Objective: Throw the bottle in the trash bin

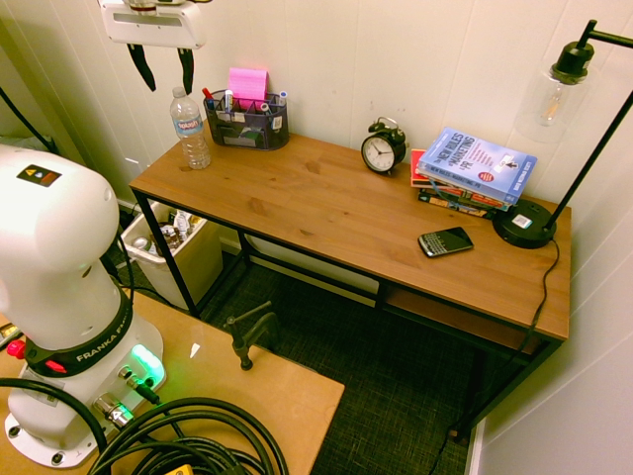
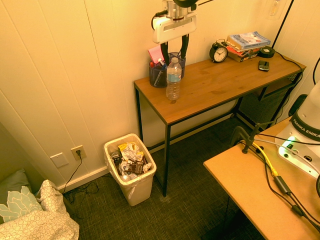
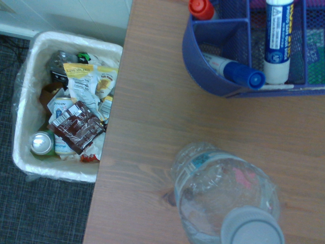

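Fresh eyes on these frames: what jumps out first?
The open gripper hanging above the bottle, which stands upright at the desk end beside the pen organizer. Then the trash bin, stuffed with wrappers, on the floor just off that end. At the far end, an alarm clock and stacked books.

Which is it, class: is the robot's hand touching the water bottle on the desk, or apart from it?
Apart. In the first exterior view the open hand hangs above the bottle.
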You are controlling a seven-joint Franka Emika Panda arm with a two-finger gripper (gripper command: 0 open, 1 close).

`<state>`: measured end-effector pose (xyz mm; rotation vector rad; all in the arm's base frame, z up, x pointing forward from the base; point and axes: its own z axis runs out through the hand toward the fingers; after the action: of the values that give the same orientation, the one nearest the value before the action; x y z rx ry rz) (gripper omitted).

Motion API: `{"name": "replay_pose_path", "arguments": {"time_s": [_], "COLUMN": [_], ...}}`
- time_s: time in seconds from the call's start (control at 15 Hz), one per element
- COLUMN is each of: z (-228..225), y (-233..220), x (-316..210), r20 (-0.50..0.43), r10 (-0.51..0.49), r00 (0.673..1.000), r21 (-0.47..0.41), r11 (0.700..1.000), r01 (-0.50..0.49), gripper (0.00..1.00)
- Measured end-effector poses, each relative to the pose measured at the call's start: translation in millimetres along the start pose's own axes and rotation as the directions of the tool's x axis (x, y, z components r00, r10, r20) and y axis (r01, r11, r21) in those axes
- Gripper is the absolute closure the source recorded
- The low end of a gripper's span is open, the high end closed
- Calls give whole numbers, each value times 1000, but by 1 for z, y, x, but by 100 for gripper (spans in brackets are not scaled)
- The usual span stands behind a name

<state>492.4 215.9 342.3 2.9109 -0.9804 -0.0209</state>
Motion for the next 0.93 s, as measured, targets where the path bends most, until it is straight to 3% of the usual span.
{"name": "replay_pose_path", "arguments": {"time_s": [0.47, 0.53, 0.93], "z": [25, 29, 46], "y": [-10, -10, -14], "x": [5, 8, 13], "r20": [13, 16, 8], "r10": [-2, 0, -6], "r00": [1000, 1000, 1000], "r21": [-36, -40, -37], "r11": [999, 999, 999], "r01": [3, 1, 7], "gripper": [0, 100, 100]}}
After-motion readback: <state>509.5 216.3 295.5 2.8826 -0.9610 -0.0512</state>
